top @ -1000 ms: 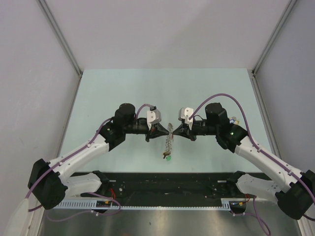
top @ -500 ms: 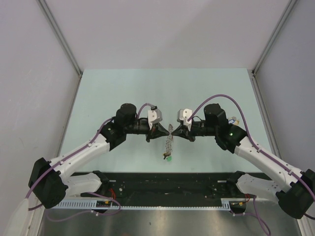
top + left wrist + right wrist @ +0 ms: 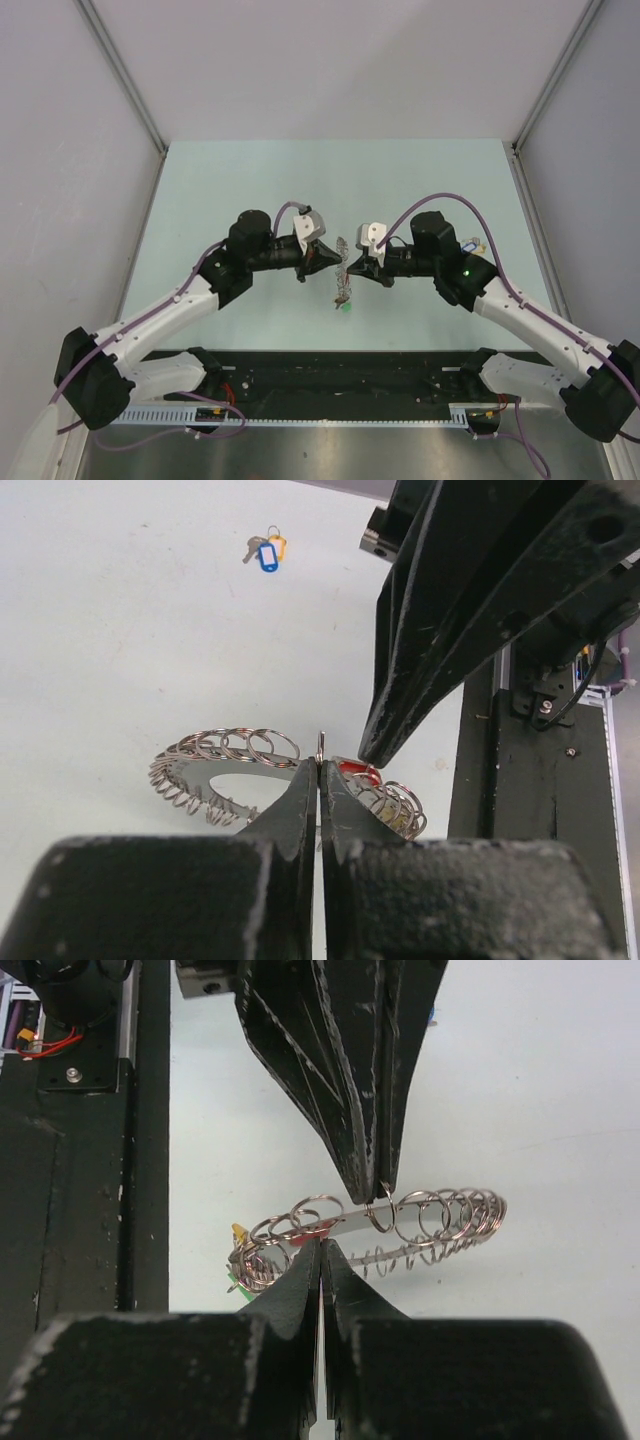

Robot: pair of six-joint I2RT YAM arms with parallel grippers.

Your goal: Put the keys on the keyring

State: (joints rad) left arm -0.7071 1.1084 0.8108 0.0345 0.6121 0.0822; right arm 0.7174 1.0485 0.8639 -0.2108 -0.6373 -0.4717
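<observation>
1. The left gripper (image 3: 325,257) and right gripper (image 3: 352,266) meet tip to tip just below the middle of the top view, over the pale green table (image 3: 230,180).
2. The keyring (image 3: 343,272), a flat strip strung with many wire loops, is held up between the two tips. Its free end hangs toward the bottom of the frame, and a green key (image 3: 345,308) dangles there well above the table.
3. The left gripper's fingers are pressed together and pinch one small loop (image 3: 320,746) of the keyring at the centre of the left wrist view.
4. The right gripper's fingers are also together. Their tips lie against the strip's edge beside a red key head (image 3: 355,770). Whether they actually pinch the strip cannot be told.
5. Bare table lies toward the top of the frame and out to both sides. The table's side edges, along the wall rails, are well apart from both grippers.
6. Toward the bottom of the frame there is less room, with only a narrow band of table between the green key and the black base rail (image 3: 340,368).
7. The blue and yellow keys (image 3: 267,553) lie together on the table in the upper left of the left wrist view, well apart from the keyring.
8. A second ago the left gripper lay level with the right one. Now it is tilted, with its tips swung slightly toward the top of the frame.
9. The keyring's upper end now stands higher in the frame, and the green key has risen away from the base rail.
10. The right gripper has edged slightly left and lower.
</observation>
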